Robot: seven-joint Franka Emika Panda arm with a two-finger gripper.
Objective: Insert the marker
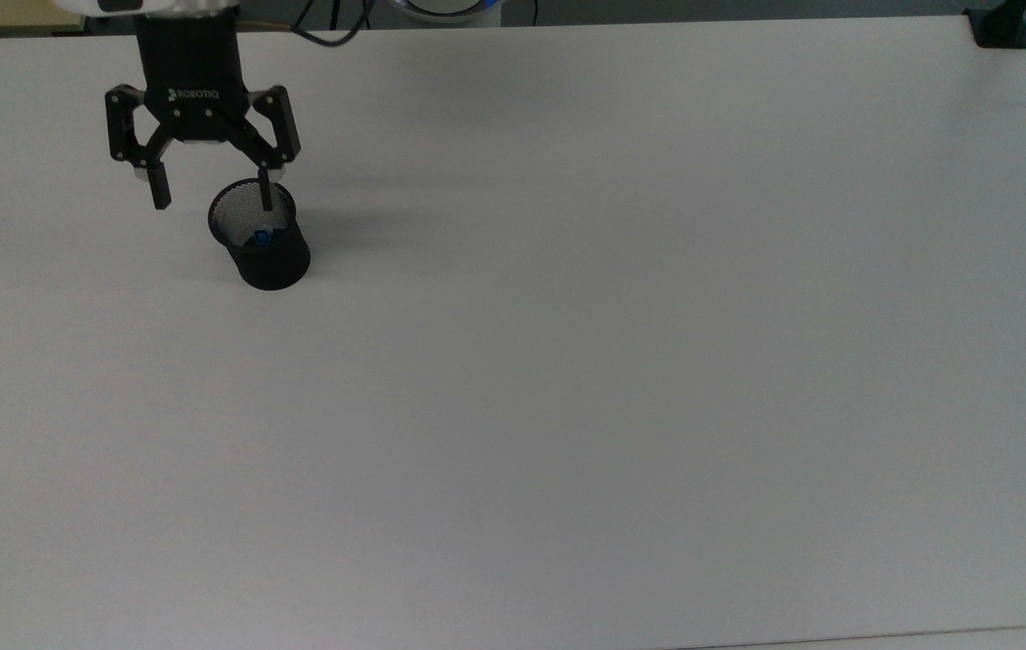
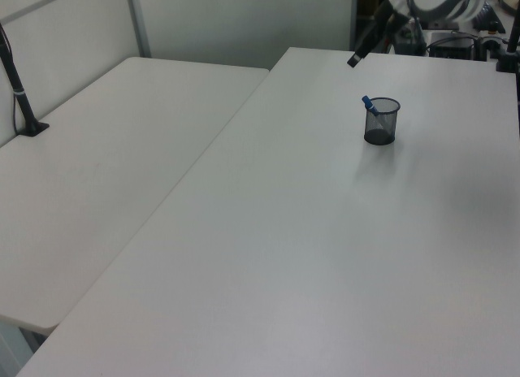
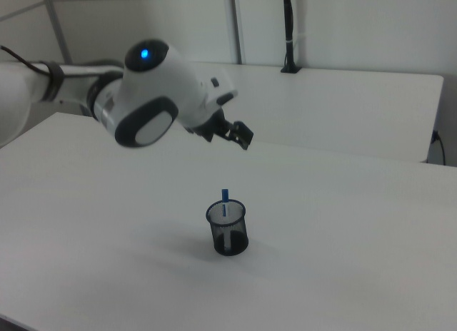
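The marker (image 1: 261, 238) stands in a black mesh cup (image 1: 271, 257) on the white table (image 1: 567, 361); only its blue end shows from above. In the left view the marker (image 2: 369, 106) leans on the rim of the cup (image 2: 381, 127), and in the right view the marker (image 3: 225, 200) pokes up out of the cup (image 3: 228, 232). My gripper (image 1: 213, 200) hangs open above the cup, offset toward the top view's upper left, holding nothing. The gripper (image 3: 243, 137) is well clear of the marker in the right view. In the left view a dark finger and part of the white arm show.
A black clamp (image 1: 1001, 27) sits at the table's far right corner in the top view. A second white table (image 2: 106, 149) with a black pole (image 2: 20, 93) stands at the left view's left. The arm's cable (image 1: 332, 27) hangs behind the gripper.
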